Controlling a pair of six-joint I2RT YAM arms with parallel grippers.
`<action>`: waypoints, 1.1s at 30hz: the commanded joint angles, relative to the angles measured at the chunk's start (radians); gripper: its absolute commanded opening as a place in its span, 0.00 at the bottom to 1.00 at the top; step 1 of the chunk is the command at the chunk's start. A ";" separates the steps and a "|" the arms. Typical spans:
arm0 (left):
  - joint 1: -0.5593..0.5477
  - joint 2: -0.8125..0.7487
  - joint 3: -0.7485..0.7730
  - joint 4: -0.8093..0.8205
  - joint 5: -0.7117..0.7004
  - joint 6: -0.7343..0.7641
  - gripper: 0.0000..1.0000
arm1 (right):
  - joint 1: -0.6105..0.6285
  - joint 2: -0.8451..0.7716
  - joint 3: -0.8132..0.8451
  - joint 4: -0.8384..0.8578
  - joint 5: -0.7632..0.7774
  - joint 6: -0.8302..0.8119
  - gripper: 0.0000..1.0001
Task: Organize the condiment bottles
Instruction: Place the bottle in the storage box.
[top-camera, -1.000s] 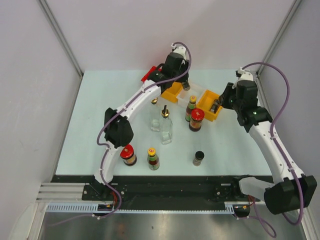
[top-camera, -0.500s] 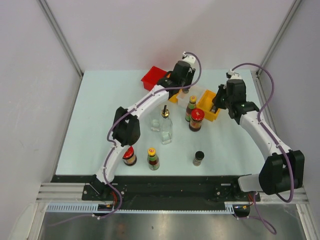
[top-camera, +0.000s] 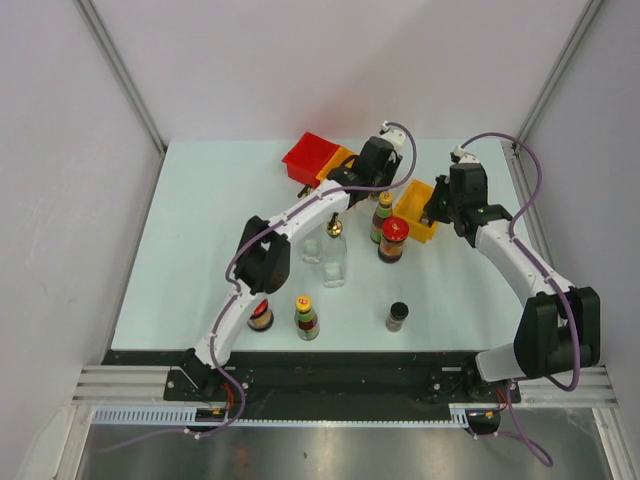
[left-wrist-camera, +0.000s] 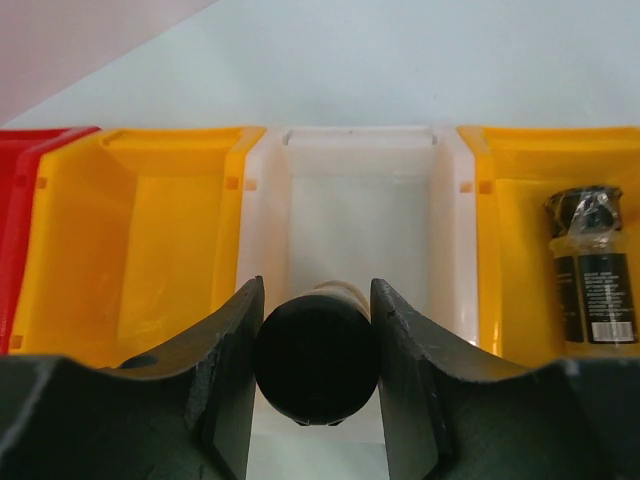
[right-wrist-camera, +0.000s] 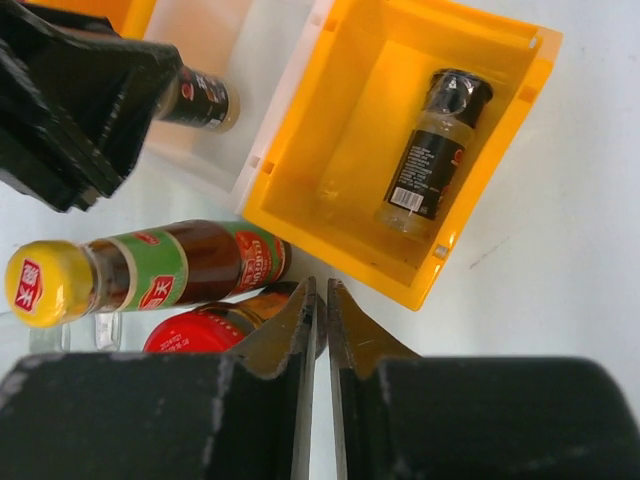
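Observation:
My left gripper (top-camera: 375, 180) is shut on a black-capped shaker (left-wrist-camera: 315, 358) and holds it over the white bin (left-wrist-camera: 360, 200). My right gripper (right-wrist-camera: 321, 290) is shut and empty, just beside the right orange bin (right-wrist-camera: 330, 130). A second black-capped shaker (right-wrist-camera: 430, 150) lies in that bin. A yellow-capped sauce bottle (top-camera: 382, 215) and a red-lidded jar (top-camera: 393, 240) stand in front of the bins. Two clear glass bottles (top-camera: 333, 255) stand mid-table. Another red-lidded jar (top-camera: 260, 315), a sauce bottle (top-camera: 306, 318) and a black-capped shaker (top-camera: 398, 316) stand near the front.
The red bin (top-camera: 310, 157) and the left orange bin (left-wrist-camera: 150, 250) stand at the left of the bin row. My left arm stretches over the glass bottles. The far left of the table holds nothing.
My left gripper has lowered its shaker toward the white bin. My right gripper has moved slightly left, closer to the right orange bin.

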 joint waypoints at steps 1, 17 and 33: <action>-0.003 0.034 0.031 0.019 -0.020 0.023 0.00 | -0.011 0.021 -0.006 0.051 0.014 0.020 0.13; 0.000 0.052 0.032 0.032 -0.055 0.042 0.25 | -0.017 0.052 -0.009 0.058 0.013 0.029 0.15; 0.034 0.069 0.032 0.025 0.009 -0.020 0.48 | -0.018 0.075 -0.009 0.078 0.008 0.035 0.15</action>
